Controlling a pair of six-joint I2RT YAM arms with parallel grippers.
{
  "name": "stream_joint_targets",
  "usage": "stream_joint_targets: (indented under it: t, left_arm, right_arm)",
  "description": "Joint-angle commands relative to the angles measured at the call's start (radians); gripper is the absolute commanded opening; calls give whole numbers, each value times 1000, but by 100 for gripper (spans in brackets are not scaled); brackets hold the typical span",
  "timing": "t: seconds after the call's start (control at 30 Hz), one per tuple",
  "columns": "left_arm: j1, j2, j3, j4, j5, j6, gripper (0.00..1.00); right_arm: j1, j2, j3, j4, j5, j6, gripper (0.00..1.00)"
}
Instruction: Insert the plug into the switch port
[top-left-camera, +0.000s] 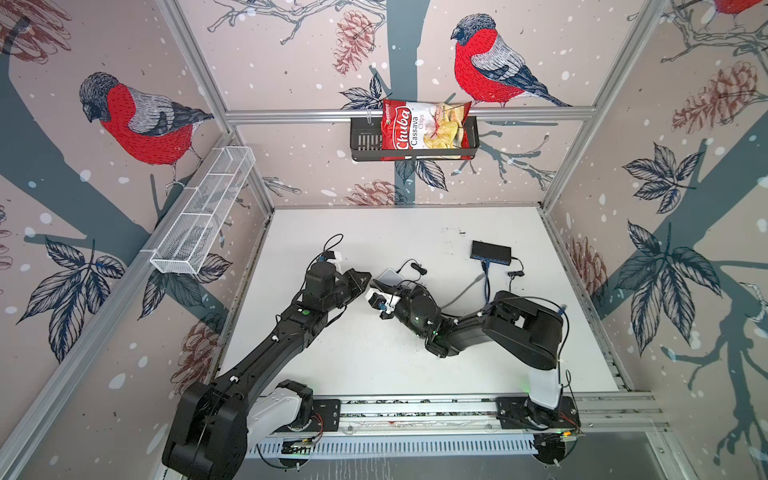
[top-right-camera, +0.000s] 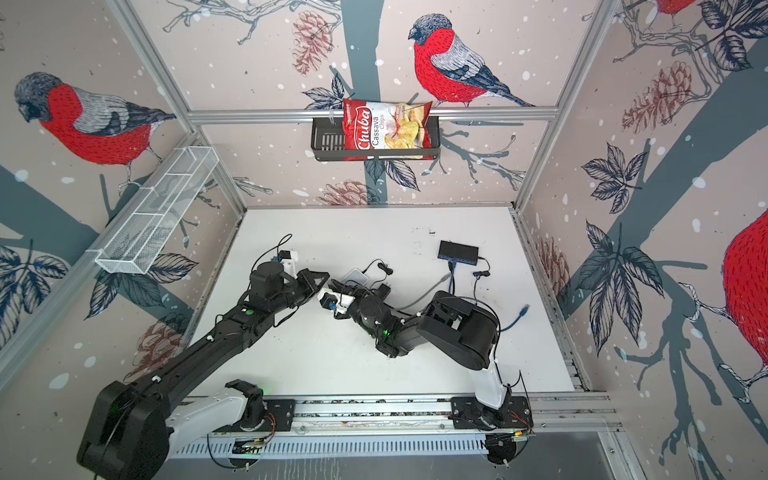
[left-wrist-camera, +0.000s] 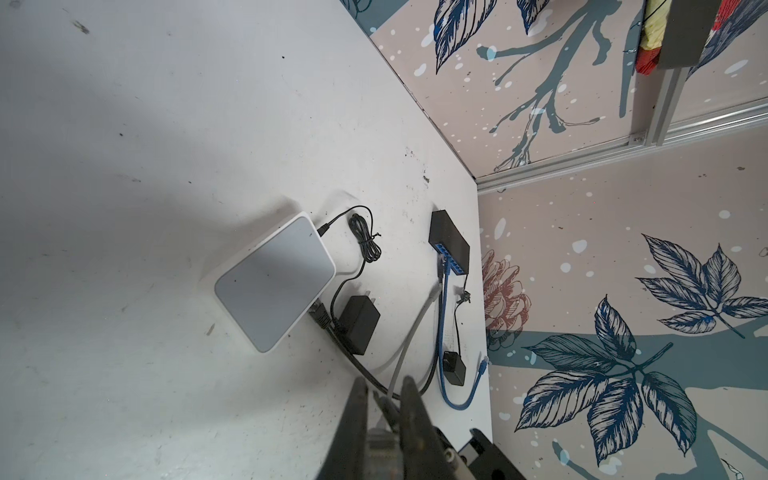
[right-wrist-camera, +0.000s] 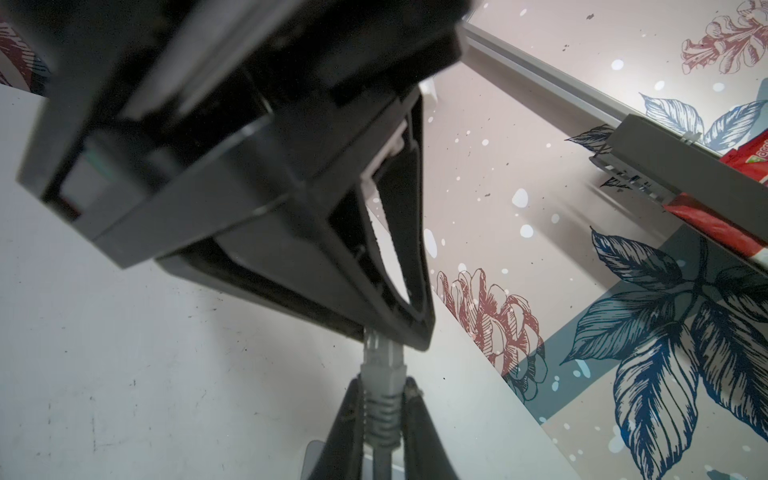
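Grey plug (right-wrist-camera: 380, 374) is being held over mid-table, w/ bare white table (top-left-camera: 374, 365) lying open on the near side & a white box (left-wrist-camera: 274, 282) sitting just behind. R gripper (right-wrist-camera: 384, 386) is clamping its ribbed boot; L gripper (left-wrist-camera: 384, 384) is pinching its front end. The black switch (top-left-camera: 490, 249) is sitting well apart, far-right, near the bird-print wall (top-left-camera: 623, 187).

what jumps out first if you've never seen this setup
The huge red-breasted birds printed on the walls, and the red chips bag in a black basket on the back wall. Then, over the middle of the white table, the left gripper and right gripper meet tip to tip, fingers shut on one gray plug.
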Motion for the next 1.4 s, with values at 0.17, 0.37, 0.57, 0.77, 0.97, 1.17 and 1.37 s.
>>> stream_joint_targets:
  t: [0.17, 0.37, 0.57, 0.77, 0.97, 1.17, 1.37]
  left_arm:
    - [-2, -13, 3, 30, -7, 11, 40]
    - [-1, -32, 0, 23, -33, 41, 49]
    - [0, -27, -22, 36, -28, 65, 37]
    - [-2, -24, -51, 64, -17, 54, 26]
    - [-2, -20, -55, 65, -12, 55, 17]
    - [-1, -16, -69, 76, -2, 56, 16]
    - [-2, -7, -78, 83, 9, 65, 16]
  right_arm:
    - [-22, -42, 2, -92, -92, 65, 13]
    - [-54, -94, -11, -206, -217, 153, 13]
    - [-73, -130, 7, -328, -293, 189, 13]
    - [-85, -124, 20, -360, -308, 210, 14]
    - [-86, -113, 32, -371, -312, 218, 14]
    - [-90, -106, 48, -388, -317, 220, 14]
    - [-90, -100, 57, -402, -318, 218, 14]
